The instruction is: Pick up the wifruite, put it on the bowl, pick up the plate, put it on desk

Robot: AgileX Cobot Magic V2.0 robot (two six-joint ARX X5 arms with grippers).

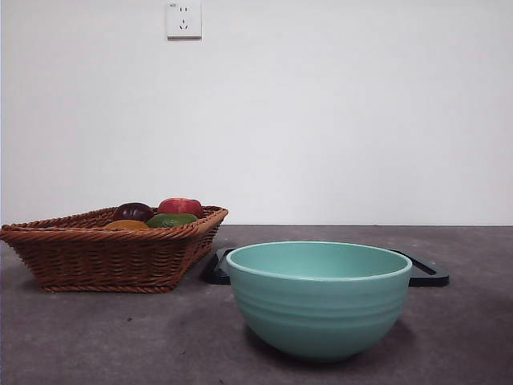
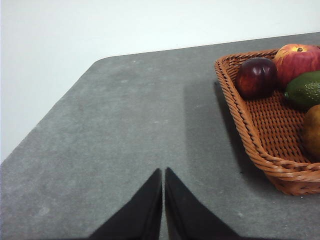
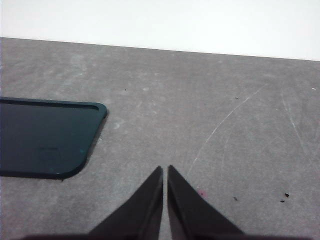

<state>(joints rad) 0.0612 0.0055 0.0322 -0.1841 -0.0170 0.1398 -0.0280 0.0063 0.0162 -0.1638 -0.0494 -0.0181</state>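
Front view: the mint-green bowl [image 1: 319, 298] stands at the lower centre on the grey desk [image 1: 96, 337], before a black tray [image 1: 429, 273]. At the left, a wicker basket [image 1: 104, 257] holds the wifruite [image 1: 126, 225] beside a red apple [image 1: 180, 206]. Left gripper [image 2: 163, 172] and right gripper [image 3: 165, 170] are both clenched, holding nothing, above bare desk.
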